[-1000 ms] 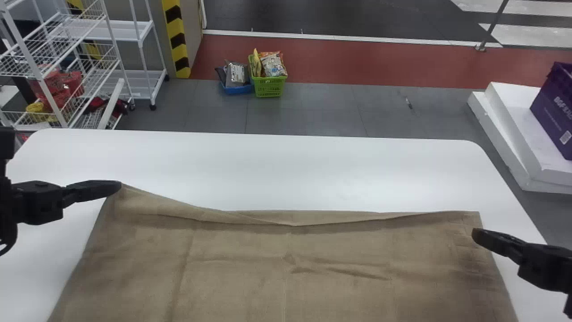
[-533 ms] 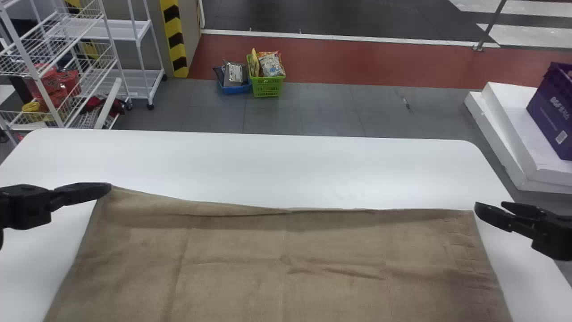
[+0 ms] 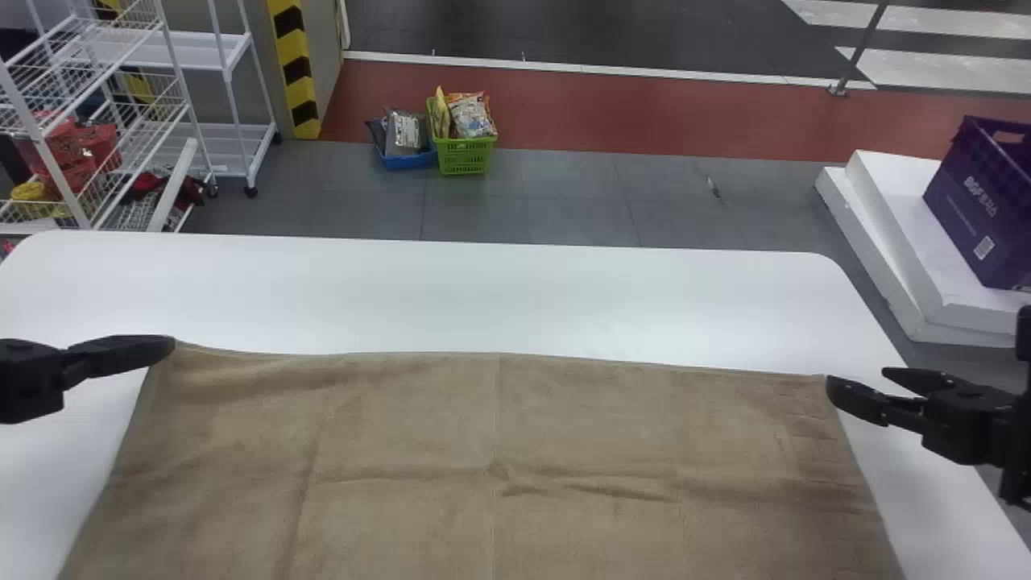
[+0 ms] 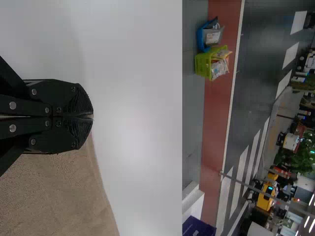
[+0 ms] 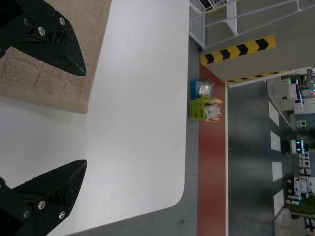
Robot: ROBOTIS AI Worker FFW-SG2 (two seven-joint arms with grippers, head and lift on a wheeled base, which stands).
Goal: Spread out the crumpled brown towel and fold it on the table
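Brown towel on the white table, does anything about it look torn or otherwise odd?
No tear stands out. Low in the head view, near its centre line, the brown cloth towel has a few short puckers, ruffled where the cloth around them lies flatter.

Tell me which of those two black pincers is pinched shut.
The left gripper: its fingertips meet at the far left corner of the towel. The right gripper, by the far right corner, has its fingers spread apart.

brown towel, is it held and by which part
The left gripper holds the towel by its far left corner; the open right gripper holds nothing.
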